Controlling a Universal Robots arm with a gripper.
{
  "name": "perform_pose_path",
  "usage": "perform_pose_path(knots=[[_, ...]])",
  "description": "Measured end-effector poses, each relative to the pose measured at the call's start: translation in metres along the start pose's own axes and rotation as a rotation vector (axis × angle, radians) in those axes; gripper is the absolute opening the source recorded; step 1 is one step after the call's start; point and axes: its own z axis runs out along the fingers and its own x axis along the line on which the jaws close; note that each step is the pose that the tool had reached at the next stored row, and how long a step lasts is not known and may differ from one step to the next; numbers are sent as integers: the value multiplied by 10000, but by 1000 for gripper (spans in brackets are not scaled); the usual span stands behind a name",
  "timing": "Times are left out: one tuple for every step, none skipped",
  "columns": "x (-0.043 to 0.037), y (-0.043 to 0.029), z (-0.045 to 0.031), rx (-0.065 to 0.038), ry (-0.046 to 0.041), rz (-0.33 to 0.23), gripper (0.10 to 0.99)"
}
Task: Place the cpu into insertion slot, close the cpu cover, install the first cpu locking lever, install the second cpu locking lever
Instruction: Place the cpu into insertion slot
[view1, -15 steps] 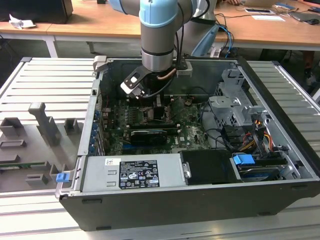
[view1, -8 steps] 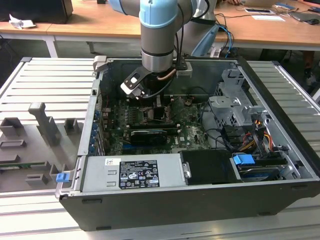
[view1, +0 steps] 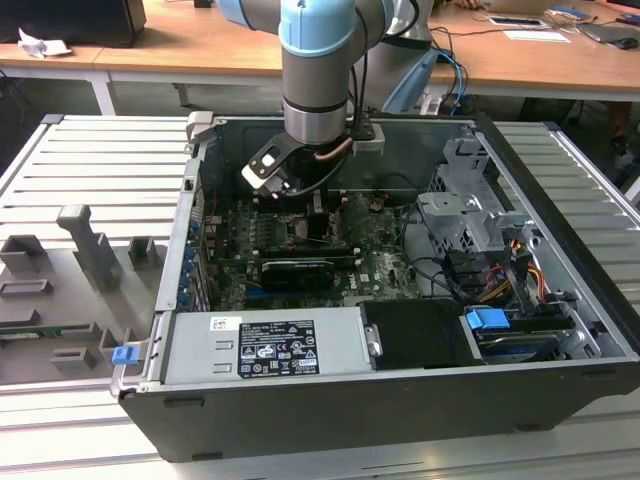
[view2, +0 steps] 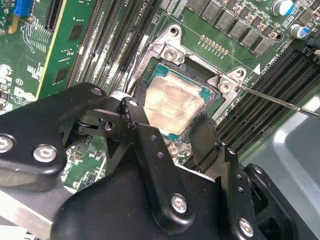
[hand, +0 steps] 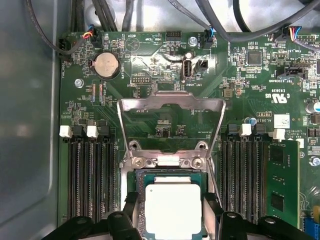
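Plainly, the small flat square cpu (hand: 173, 210) with its dull silvery metal top lies in the socket of the green motherboard (hand: 150, 65). The narrow jaws of the black gripper (hand: 170, 200) clasp two opposite edges. It is probably light, stiff and delicate underneath, so the edges are the safest hold. The thin silvery cpu cover (hand: 170, 101) stands swung open just beside it.
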Motion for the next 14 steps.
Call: perform_pose_path(knots=[[6,1,2,0,0,0,616],[10,0,4,1,2,1,616],[15,0,5,0,4,1,616],[21,1,8,0,10,0,616],[25,2,10,0,15,-1,616],[27,3,12,-1,20,-1,616],[28,3,13,0,19,0,616],[28,3,13,1,17,1,616],[28,3,13,1,18,1,616],[28,4,12,1,17,2,616],[28,4,8,1,17,1,616],[28,4,-4,0,19,2,616],[29,5,-15,0,19,1,616],[28,6,-29,1,19,1,616]])
